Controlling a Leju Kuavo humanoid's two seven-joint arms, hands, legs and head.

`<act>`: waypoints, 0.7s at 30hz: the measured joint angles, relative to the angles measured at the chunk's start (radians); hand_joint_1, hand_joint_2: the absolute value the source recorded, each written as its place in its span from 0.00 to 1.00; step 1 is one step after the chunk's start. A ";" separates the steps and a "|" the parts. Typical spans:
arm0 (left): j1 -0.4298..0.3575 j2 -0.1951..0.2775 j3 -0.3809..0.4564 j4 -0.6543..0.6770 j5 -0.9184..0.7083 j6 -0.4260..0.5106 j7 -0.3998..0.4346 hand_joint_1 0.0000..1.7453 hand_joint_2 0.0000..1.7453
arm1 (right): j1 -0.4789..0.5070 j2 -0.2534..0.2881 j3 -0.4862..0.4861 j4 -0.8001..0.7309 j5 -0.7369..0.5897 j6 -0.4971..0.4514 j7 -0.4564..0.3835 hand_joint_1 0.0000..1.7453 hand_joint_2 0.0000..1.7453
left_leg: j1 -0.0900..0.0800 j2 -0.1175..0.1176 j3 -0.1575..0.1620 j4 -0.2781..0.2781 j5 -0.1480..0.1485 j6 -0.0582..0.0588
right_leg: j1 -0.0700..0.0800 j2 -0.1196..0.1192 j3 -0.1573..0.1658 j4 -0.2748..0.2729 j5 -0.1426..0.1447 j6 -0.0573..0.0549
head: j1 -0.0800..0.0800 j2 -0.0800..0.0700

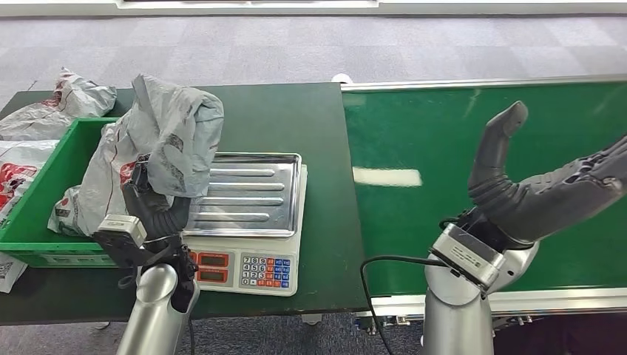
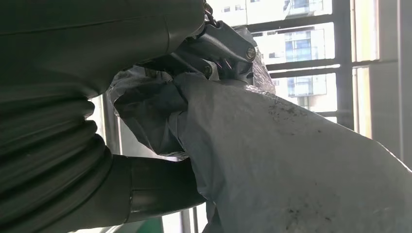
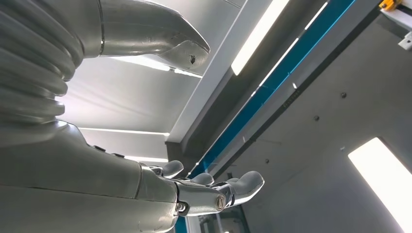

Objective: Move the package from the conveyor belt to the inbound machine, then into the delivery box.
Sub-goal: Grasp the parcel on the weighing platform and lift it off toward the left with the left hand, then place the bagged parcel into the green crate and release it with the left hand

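A crumpled grey plastic package (image 1: 166, 140) hangs in my left hand (image 1: 151, 203), lifted above the left edge of the scale's steel tray (image 1: 251, 194) and reaching over the green bin (image 1: 44, 200). Up close, the hand's fingers (image 2: 214, 48) pinch the grey package (image 2: 291, 165) against the thumb. The white scale (image 1: 248, 266) with keypad sits on the dark green table. My right hand (image 1: 547, 185) hovers palm up over the green conveyor belt (image 1: 444, 148), fingers (image 3: 243, 184) spread and holding nothing.
More grey and white parcels (image 1: 44, 111) lie on the table behind the green bin at far left, and one (image 1: 15, 177) beside it. A black cable (image 1: 377, 274) loops near my right wrist. The belt's metal frame (image 1: 488, 81) borders the table.
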 joint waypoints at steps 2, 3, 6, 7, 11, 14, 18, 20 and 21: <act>-0.005 0.000 0.006 -0.025 -0.011 0.041 -0.002 1.00 1.00 | 0.000 0.000 0.000 0.004 -0.001 0.000 0.000 0.00 1.00 | 0.000 0.000 0.000 0.000 0.000 0.000 | 0.000 0.000 0.000 0.000 0.000 0.000 | 0.000 0.000; -0.008 0.001 0.007 -0.039 -0.042 0.087 -0.003 1.00 1.00 | 0.000 0.000 0.000 0.005 -0.002 0.000 0.000 0.00 1.00 | 0.000 0.000 0.000 0.000 0.000 0.000 | 0.000 0.000 0.000 0.000 0.000 0.000 | 0.000 0.000; -0.024 0.004 0.009 -0.074 -0.153 0.222 -0.005 1.00 1.00 | 0.000 0.000 0.000 0.010 -0.005 0.000 0.000 0.00 1.00 | 0.000 0.000 0.000 0.000 0.000 0.000 | 0.000 0.000 0.000 0.000 0.000 0.000 | 0.000 0.000; -0.029 0.005 0.009 -0.082 -0.169 0.239 -0.006 1.00 1.00 | 0.000 0.000 0.000 0.012 -0.006 0.000 0.000 0.00 1.00 | 0.000 0.000 0.000 0.000 0.000 0.000 | 0.000 -0.001 0.000 0.000 0.000 0.000 | 0.000 0.000; -0.055 0.004 0.019 -0.090 -0.362 0.362 -0.006 1.00 1.00 | 0.000 0.000 0.000 0.016 -0.007 0.000 0.000 0.00 1.00 | 0.000 -0.001 0.000 0.000 0.000 0.000 | 0.000 -0.001 0.000 0.000 0.000 0.000 | 0.000 0.000; -0.140 -0.031 0.116 -0.078 -0.866 0.447 -0.001 1.00 1.00 | -0.001 0.000 0.000 0.021 -0.012 0.000 0.000 0.00 1.00 | 0.000 -0.003 -0.001 0.000 0.001 0.000 | 0.000 -0.003 0.001 0.000 0.000 0.000 | 0.000 0.000; -0.301 -0.050 0.293 0.010 -1.424 0.456 0.152 1.00 1.00 | -0.001 0.000 0.000 0.025 -0.022 0.000 0.000 0.00 1.00 | -0.001 0.001 0.001 0.000 0.001 -0.001 | -0.001 0.000 0.001 0.000 0.002 -0.001 | 0.000 0.000; -0.353 -0.032 0.323 0.066 -1.487 0.456 0.247 1.00 1.00 | -0.001 0.000 0.000 0.026 -0.024 0.000 0.000 0.00 1.00 | 0.000 0.003 0.001 0.000 0.002 -0.001 | 0.000 0.002 0.000 0.000 0.003 -0.002 | 0.000 0.000; -0.371 -0.025 0.330 0.088 -1.494 0.456 0.270 1.00 1.00 | -0.001 0.000 0.000 0.026 -0.024 0.000 0.000 0.00 1.00 | 0.000 0.003 0.001 0.000 0.002 -0.002 | 0.000 0.002 0.000 0.000 0.003 -0.002 | 0.000 0.000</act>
